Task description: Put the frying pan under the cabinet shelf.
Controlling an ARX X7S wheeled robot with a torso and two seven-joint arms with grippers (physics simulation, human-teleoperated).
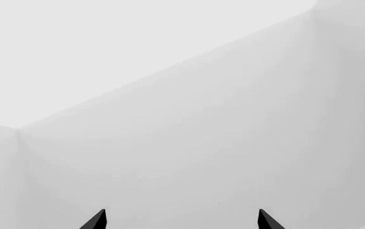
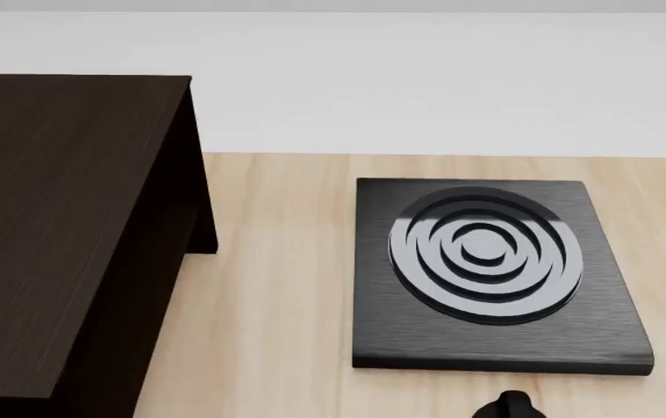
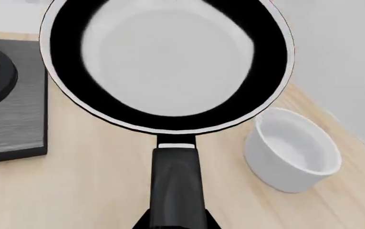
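Note:
In the right wrist view the frying pan (image 3: pixel 169 62), round and black with a glossy inside and a thin pale rim, fills the upper half. Its long black handle (image 3: pixel 176 181) runs back into my right gripper (image 3: pixel 174 222), which is shut on it. The pan does not show in the head view. The cabinet shelf (image 2: pixel 65 218), a large dark brown wood-grain unit, stands on the left of the wooden table (image 2: pixel 274 287). My left gripper (image 1: pixel 182 220) is open and empty, facing only white walls. Neither gripper shows clearly in the head view.
A black square plate with concentric rings (image 2: pixel 489 261) lies right of the shelf; its edge shows in the right wrist view (image 3: pixel 10 119). A white bowl (image 3: pixel 294 150) stands beside the pan handle. A small black rounded part (image 2: pixel 507 407) peeks in at the head view's lower edge.

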